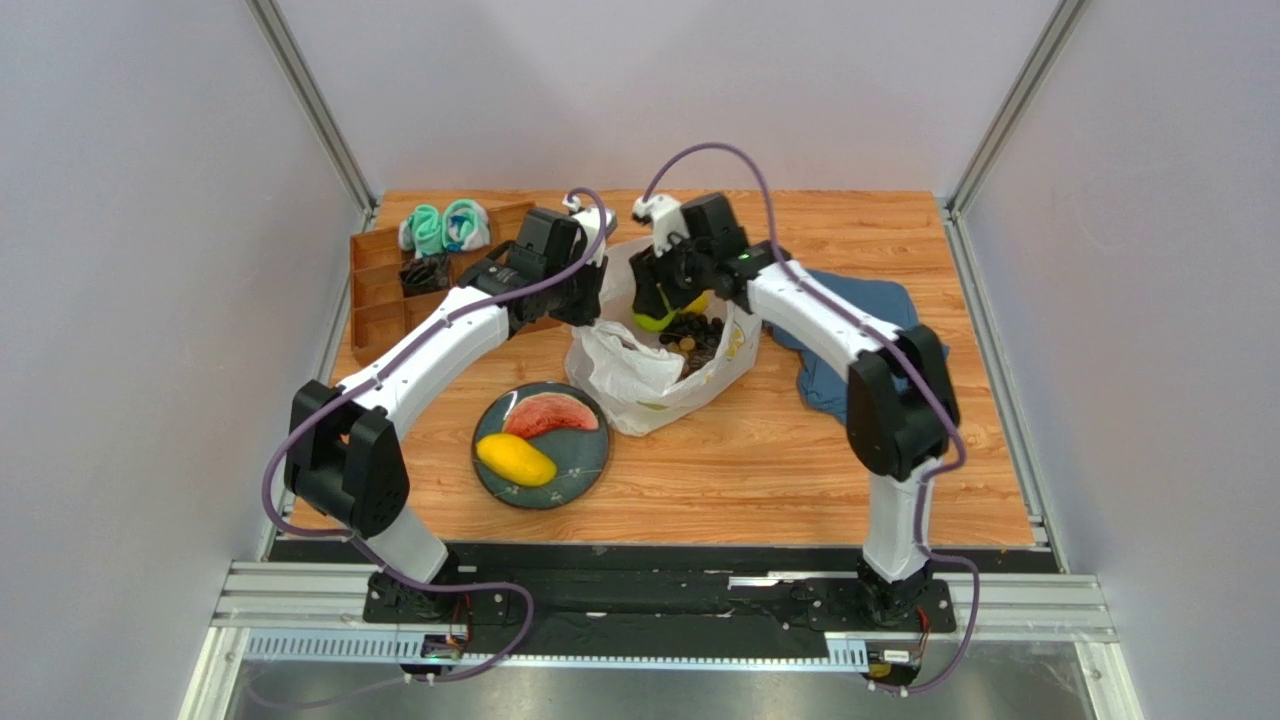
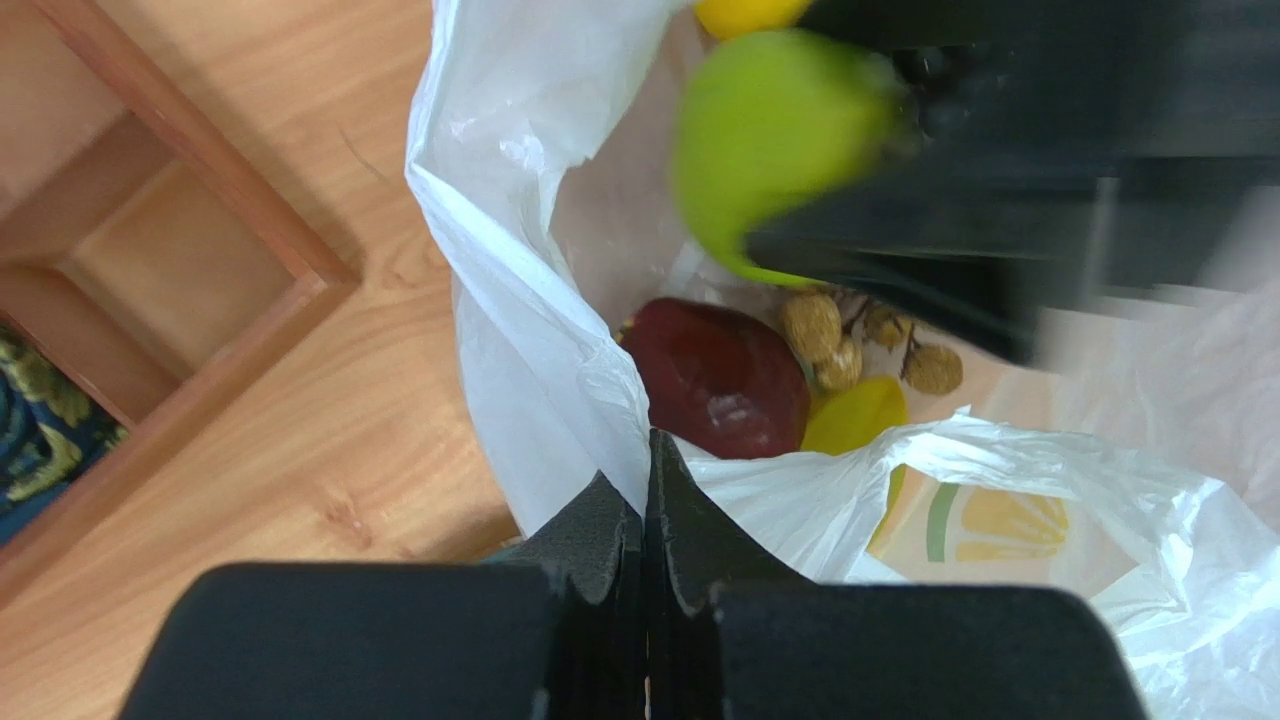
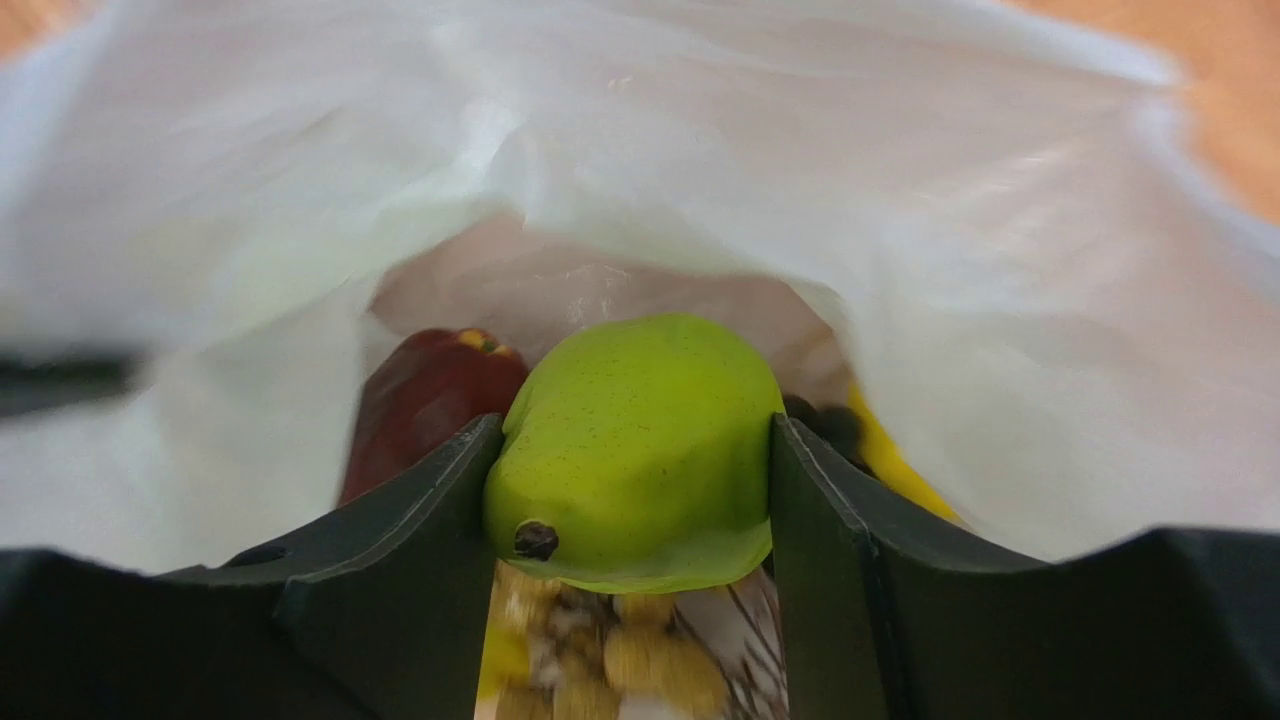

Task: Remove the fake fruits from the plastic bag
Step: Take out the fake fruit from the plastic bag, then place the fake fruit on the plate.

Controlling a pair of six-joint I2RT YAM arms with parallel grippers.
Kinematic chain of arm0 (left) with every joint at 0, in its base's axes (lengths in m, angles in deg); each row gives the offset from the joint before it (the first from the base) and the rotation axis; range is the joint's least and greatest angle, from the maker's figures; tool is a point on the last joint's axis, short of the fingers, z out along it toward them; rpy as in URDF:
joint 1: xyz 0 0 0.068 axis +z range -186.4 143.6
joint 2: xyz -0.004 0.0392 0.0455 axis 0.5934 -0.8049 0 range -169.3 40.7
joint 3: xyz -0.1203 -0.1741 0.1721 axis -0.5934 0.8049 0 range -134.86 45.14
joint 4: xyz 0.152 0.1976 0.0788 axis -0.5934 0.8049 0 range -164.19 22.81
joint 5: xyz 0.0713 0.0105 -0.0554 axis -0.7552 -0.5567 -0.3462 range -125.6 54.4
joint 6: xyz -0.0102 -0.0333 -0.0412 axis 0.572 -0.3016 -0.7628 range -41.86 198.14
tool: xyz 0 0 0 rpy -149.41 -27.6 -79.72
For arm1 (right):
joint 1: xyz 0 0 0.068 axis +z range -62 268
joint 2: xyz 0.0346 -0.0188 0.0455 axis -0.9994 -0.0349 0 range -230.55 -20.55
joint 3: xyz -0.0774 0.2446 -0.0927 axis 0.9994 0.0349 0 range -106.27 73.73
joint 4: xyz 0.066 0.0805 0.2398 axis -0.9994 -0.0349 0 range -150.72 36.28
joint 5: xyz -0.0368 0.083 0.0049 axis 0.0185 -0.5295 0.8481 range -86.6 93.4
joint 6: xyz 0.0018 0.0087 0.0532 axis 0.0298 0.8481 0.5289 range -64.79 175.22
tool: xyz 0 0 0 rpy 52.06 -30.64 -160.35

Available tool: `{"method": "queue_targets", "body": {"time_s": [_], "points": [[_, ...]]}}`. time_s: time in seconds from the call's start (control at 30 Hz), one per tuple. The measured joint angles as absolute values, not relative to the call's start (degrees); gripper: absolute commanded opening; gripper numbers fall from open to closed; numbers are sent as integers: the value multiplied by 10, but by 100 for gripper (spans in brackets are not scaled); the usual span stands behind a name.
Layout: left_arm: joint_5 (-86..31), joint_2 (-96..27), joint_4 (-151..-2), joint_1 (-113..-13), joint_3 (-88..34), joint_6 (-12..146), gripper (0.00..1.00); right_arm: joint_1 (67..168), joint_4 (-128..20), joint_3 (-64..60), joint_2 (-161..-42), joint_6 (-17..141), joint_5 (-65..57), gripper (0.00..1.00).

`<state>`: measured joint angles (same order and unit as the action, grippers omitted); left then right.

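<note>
Right gripper [image 3: 631, 438] closed across the green apple [image 3: 646, 398], just inside the mouth of the plastic bag [image 2: 504, 300]; left gripper [image 2: 646, 518] pinches the bag's rim. We judge the apple light, rigid and slippery, best held across its widest middle.

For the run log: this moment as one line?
left tool: shut on plastic bag rim | right tool: shut on green apple at bag mouth | plate: watermelon slice, mango
</note>
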<state>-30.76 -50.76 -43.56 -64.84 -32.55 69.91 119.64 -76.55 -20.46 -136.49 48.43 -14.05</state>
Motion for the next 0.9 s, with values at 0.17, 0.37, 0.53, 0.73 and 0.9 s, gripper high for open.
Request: {"method": "queue_targets", "body": {"time_s": [0.17,0.37,0.53,0.73,0.9], "points": [[-298,-535,-448,-630,-368,693,0,1166,-812,-199,-1212,478,-162,26],[-276,-577,-457,-627,-426,684,51,1186,-838,-188,-1042,446,-234,29],[-267,-590,-452,-617,-456,670,82,1288,-904,-174,-1019,383,-303,28],[-302,-569,-451,-579,-473,672,82,1330,-953,-196,-1153,355,-346,29],[-324,-490,-457,-537,-455,680,82,1386,-1001,-269,-1282,326,-351,29]]}}
